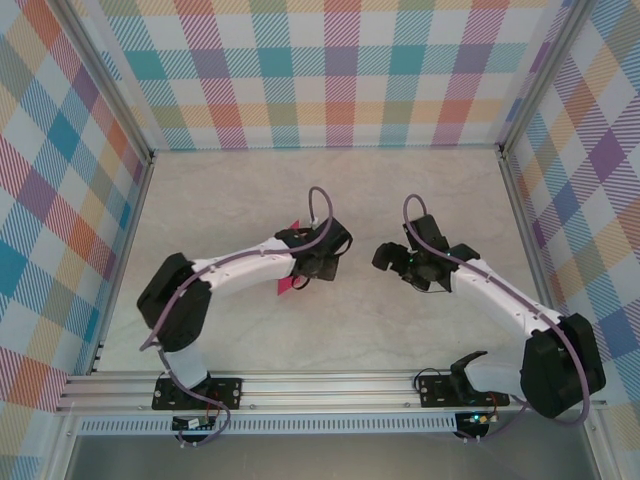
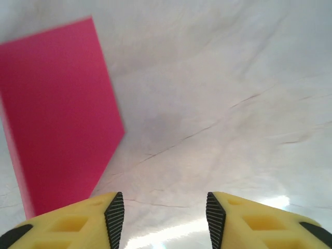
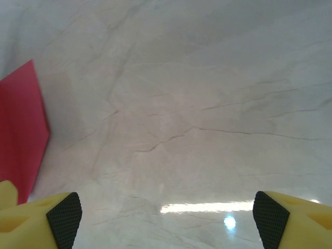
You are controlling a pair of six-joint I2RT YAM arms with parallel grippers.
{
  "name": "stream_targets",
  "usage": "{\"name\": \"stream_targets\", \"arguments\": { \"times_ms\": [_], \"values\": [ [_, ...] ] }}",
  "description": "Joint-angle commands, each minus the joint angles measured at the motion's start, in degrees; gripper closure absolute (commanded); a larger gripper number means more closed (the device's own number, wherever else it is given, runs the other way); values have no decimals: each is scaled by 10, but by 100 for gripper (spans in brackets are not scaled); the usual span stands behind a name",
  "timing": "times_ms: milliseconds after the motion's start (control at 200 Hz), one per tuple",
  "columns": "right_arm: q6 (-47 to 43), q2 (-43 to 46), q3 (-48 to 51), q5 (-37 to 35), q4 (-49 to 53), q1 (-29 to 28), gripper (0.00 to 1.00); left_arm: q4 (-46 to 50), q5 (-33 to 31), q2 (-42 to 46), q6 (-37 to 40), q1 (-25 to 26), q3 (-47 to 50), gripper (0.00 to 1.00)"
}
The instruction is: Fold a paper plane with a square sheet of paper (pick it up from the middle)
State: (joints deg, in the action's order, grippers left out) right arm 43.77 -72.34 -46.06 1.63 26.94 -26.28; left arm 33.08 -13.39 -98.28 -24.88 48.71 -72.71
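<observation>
Nearest my cameras, the left gripper (image 2: 163, 212) stands partly open, its black pads (image 2: 115, 212) parted over bare counter (image 2: 233, 104) with nothing between them. The right gripper (image 3: 166, 218) is spread much wider and is empty too. Just past the left fingers, off to their left, the pink paper (image 2: 57, 109) lies on the counter. It shows one blunt point toward the middle, and I cannot tell how many folds it carries. From the right wrist it is a red wedge at the far left edge (image 3: 21, 135), well off that gripper's line. Overhead, the left gripper (image 1: 322, 262) and right gripper (image 1: 388, 258) face each other near mid-counter, and the left wrist covers most of the paper (image 1: 288, 287), leaving slivers showing on either side. My worry is the pickup. The sheet is thin and has a folded panel standing up, so pads coming down on it could skate it sideways or crumple a crease instead of pinching it. With the overhead view blocked, I could grab off-centre and skew the next fold. The two grippers sit near enough that a careless reach inward might knock them together.
</observation>
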Motion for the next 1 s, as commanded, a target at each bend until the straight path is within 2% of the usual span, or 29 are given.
{"name": "stream_targets", "arguments": {
  "times_ms": [0,140,380,635,780,995],
  "values": [
    [-29,-43,-18,131,-92,0,13,-24,64,64,-10,-27,29,47],
    [-10,-106,-25,210,-173,-25,12,-63,113,127,-31,-86,90,42],
    [24,-218,-82,254,-226,-98,13,-129,200,185,-97,-203,211,38],
    [44,-288,-130,269,-250,-152,21,-146,210,220,-125,-264,273,37],
    [58,-321,-148,264,-258,-163,35,-146,210,229,-129,-275,285,34],
    [59,-351,-176,225,-253,-165,75,-151,206,236,-131,-280,291,23]
  ]
}}
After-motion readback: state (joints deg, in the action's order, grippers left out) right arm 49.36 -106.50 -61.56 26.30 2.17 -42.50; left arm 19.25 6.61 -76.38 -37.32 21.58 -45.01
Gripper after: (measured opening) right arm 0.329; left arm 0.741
